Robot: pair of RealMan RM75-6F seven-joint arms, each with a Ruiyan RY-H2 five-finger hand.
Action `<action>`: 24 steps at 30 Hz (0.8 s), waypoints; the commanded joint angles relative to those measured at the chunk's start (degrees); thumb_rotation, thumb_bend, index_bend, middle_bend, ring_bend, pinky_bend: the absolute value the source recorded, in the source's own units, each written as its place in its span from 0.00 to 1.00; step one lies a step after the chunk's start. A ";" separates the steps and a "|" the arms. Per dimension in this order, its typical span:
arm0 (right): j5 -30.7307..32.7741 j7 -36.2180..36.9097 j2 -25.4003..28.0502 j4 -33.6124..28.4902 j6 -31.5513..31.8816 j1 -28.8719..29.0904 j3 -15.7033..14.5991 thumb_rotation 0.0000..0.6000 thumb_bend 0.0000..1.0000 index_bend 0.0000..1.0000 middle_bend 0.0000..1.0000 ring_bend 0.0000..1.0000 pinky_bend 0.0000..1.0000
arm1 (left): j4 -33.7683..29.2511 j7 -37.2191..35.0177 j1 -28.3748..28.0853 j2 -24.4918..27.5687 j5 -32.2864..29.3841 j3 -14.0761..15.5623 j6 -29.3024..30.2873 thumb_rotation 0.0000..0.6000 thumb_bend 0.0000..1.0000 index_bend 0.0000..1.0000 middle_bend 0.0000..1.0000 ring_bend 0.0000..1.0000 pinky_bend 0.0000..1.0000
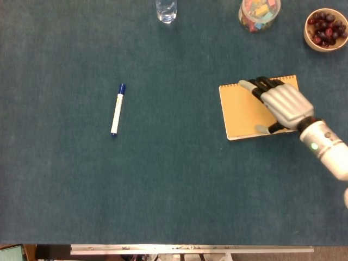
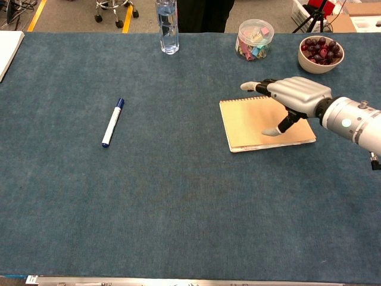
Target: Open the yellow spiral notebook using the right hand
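Observation:
The yellow spiral notebook lies closed and flat on the blue table cloth at the right, its spiral along the far edge. My right hand hovers over the notebook's right half. Its fingers stretch out leftward above the spiral edge, and the thumb points down toward the cover. In the chest view the hand looks lifted off the cover and holds nothing. My left hand appears in neither view.
A blue-capped white marker lies at the left. Along the far edge stand a water bottle, a jar of coloured clips and a bowl of dark fruit.

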 commanded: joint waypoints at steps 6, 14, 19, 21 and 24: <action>5.80 -2.59 -3.84 2.61 -2.88 4.42 1.88 0.81 0.25 0.00 0.27 0.09 0.20 | -0.34 0.39 0.08 0.10 -0.07 0.07 -0.09 1.00 0.49 0.08 0.11 0.02 0.06; 10.57 -5.76 -6.53 5.69 -3.39 7.40 2.09 0.78 0.25 0.00 0.31 0.09 0.18 | -0.29 0.54 0.07 0.10 -0.35 0.03 -0.35 1.00 0.49 0.08 0.11 0.02 0.06; 12.93 -6.26 -7.79 7.74 -3.53 8.55 2.20 0.78 0.25 0.00 0.31 0.09 0.18 | -0.26 0.57 -0.06 0.08 -0.48 -0.06 -0.60 1.00 0.49 0.08 0.11 0.02 0.06; 13.69 -6.28 -8.31 8.58 -3.74 9.07 2.26 0.78 0.25 0.00 0.31 0.09 0.18 | -0.26 0.65 -0.17 0.05 -0.42 -0.08 -0.72 1.00 0.49 0.08 0.11 0.02 0.06; 14.57 -6.06 -9.08 9.78 -3.97 9.79 2.48 0.77 0.25 0.00 0.30 0.09 0.18 | -0.33 0.71 -0.22 0.04 -0.47 -0.14 -0.78 1.00 0.49 0.08 0.11 0.02 0.06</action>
